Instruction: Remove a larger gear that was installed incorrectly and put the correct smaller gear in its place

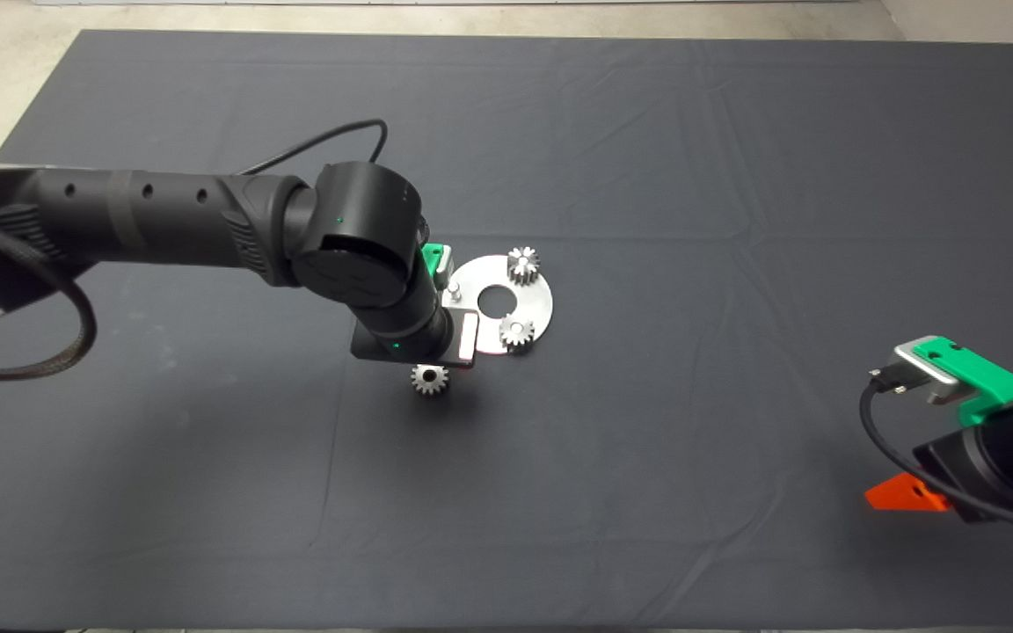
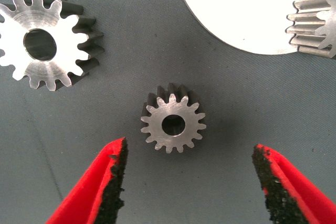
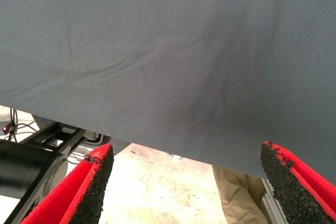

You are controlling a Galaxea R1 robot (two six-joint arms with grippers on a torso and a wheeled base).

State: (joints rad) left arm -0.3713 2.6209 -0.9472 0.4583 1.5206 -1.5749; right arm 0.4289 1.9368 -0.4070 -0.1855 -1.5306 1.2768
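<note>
— What is the left end effector (image 2: 189, 148) doing?

— It is hovering over the dark mat (image 1: 647, 176) with its red fingers (image 2: 100, 182) spread wide, holding nothing. The smaller gear (image 2: 173, 124) is lying flat on the mat between and just beyond the two pads, bore facing up, touching neither.

— And the larger gear (image 2: 42, 43)?

— It is also lying flat on the mat, off to one side of the smaller one and apart from it, its face catching the light.

— What is sitting further out?

— The round steel plate (image 1: 535, 303) with its central hole is resting near the middle of the desk, close to both loose gears. Two mounted gears are standing on it, one at the far rim (image 1: 523, 264) and one at the near rim (image 1: 516, 332). A bare peg (image 1: 454, 286) is sticking up at the plate's left edge, right beside the left arm.

— Is the head view showing the loose gears?

— It is showing one loose gear (image 1: 429, 379) just in front of the wrist; which of the two it is cannot be told there.

— And the right end effector (image 3: 186, 153)?

— It is waiting at the desk's lower right edge, fingers wide and empty, with the floor and a person's leg (image 3: 236, 192) showing past the mat.
</note>
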